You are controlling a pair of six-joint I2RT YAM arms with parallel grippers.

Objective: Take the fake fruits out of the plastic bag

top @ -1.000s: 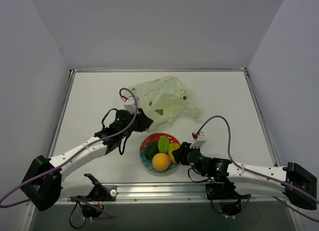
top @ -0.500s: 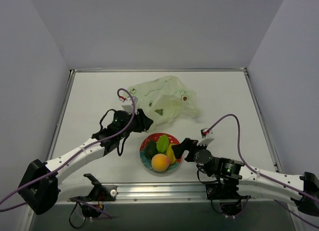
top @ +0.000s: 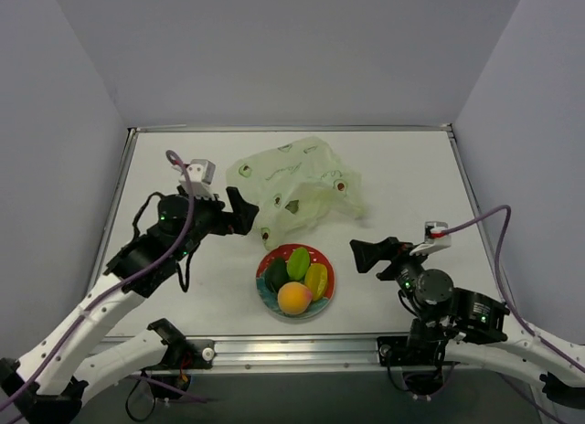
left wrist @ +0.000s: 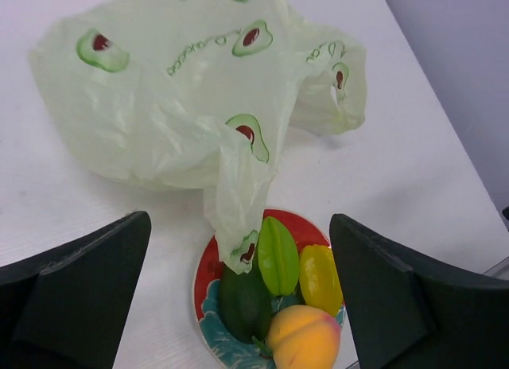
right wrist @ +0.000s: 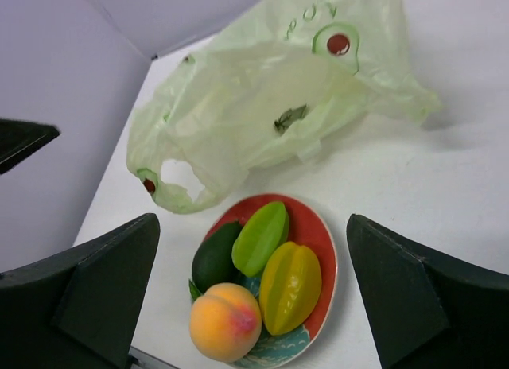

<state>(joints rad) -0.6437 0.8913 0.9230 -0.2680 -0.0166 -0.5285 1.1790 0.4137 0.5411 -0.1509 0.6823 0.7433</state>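
Left wrist view alone shows plastic bag (left wrist: 183, 106) flap lapping plate (left wrist: 207, 266) rim. Fake fruits (top: 298, 264) on plate, bag beside on surface (top: 411, 186). Left tool (top: 241, 214), right tool (top: 364, 257) now gaping, empty, drawn back from bag and plate.

**user1:** so where's the fruit at?
**user2:** all four fake fruits (top: 298, 263) sit on the plate (top: 267, 299), plastic bag (top: 297, 179) lies crumpled just behind it.
**user1:** arms?
**user2:** left gripper (top: 242, 211) is just beside the bag's left edge, right gripper (top: 365, 257) is off to the plate's right, apart from it.
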